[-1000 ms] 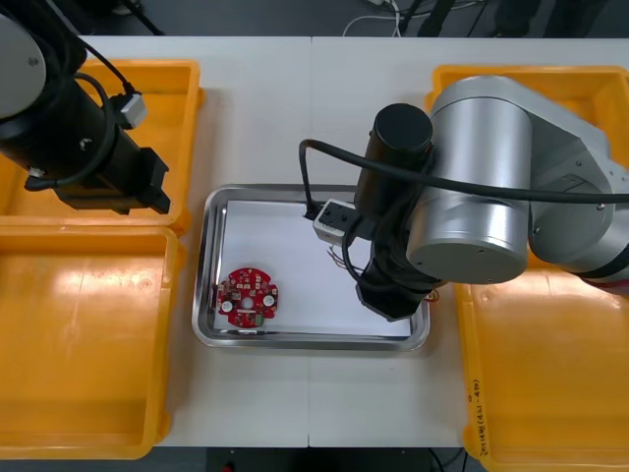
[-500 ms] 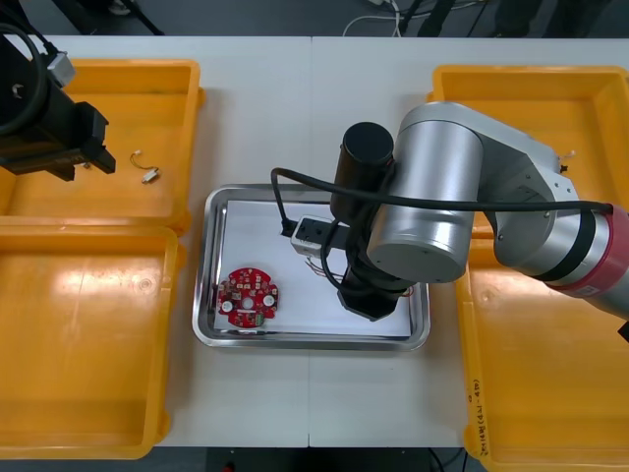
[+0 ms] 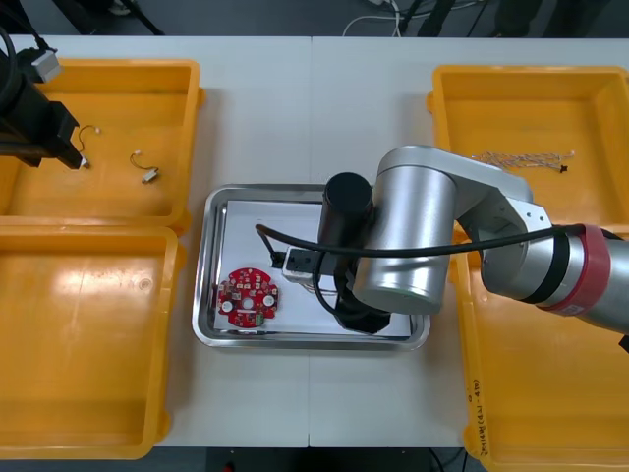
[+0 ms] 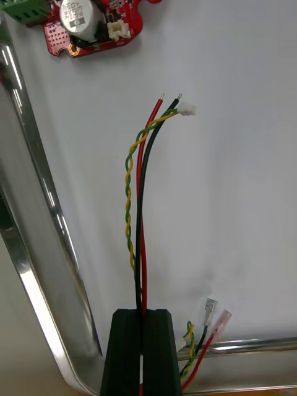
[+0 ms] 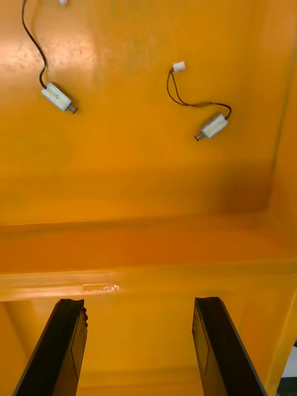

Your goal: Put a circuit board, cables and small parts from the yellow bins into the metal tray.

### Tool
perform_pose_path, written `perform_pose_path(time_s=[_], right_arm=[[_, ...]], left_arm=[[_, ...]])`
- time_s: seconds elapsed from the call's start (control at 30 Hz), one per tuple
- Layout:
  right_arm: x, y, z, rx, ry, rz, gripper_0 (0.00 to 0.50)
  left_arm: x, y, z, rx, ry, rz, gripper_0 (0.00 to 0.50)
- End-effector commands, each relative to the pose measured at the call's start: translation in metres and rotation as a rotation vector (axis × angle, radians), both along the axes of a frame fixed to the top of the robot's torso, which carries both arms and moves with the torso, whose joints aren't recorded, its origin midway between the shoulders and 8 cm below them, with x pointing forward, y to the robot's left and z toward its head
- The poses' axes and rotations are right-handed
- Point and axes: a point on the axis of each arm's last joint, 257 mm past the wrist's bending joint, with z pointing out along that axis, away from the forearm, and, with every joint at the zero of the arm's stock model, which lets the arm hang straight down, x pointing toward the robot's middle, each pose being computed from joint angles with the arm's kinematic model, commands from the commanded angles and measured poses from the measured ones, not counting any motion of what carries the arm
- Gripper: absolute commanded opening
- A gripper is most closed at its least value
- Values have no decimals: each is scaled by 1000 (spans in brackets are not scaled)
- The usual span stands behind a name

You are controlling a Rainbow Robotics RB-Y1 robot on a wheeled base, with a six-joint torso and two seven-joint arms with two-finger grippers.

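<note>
Light table (image 3: 256, 98): carries four yellow bins (image 3: 88, 344), two per side, w/ metal tray (image 3: 208, 295) betw. them, white inside.
R arm (image 3: 413, 246): reaches across tray's near-right part, covering it from above.
R gripper (image 4: 141, 312): sits low over tray floor near the rim, fingers (image 4: 127, 346) almost together, pinching red and black strands of cable bundle (image 4: 139, 204).
L gripper (image 5: 139, 301): hangs over far-left bin at its outer side, fingers (image 5: 62, 340) wide apart, holding nothing.
Circuit board (image 3: 248, 297): round, red, lies flat in tray's near-left part, apart from R gripper.
Cable bundle: red, black and twisted yellow-green strands; stretches over white floor from the fingers toward board. Free end w/ small white plug stops near board, not touching. Other plug ends show just beside the fingers.
Twisted cable (image 3: 521, 157): lies alone in far-right bin.
Small metal parts (image 3: 149, 175): two, each w/ thin lead, rest apart on far-left bin floor, beyond L fingers.
</note>
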Motion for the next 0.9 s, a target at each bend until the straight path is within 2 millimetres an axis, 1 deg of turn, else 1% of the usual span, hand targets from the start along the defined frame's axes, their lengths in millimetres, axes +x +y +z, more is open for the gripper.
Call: perform_pose_path(time_s=[0.03,0.17,0.33,0.57,0.8,0.9], right_arm=[[3,0,-5,-24,-16,51,0],[4,-4,-15,-34,-8,54,0],[8,-7,-27,-47,-2,58,0],[3,-20,-43,-85,13,82,0],[2,-20,-47,-104,6,109,0],[1,-19,-48,-107,6,120,0]], left_arm=[[32,27,47,37,-153,21,500],[50,34,48,27,-212,36,500],[63,37,46,20,-248,45,500],[77,41,32,3,-270,65,500],[90,39,19,-23,-290,72,500],[96,35,10,-44,-297,74,500]])
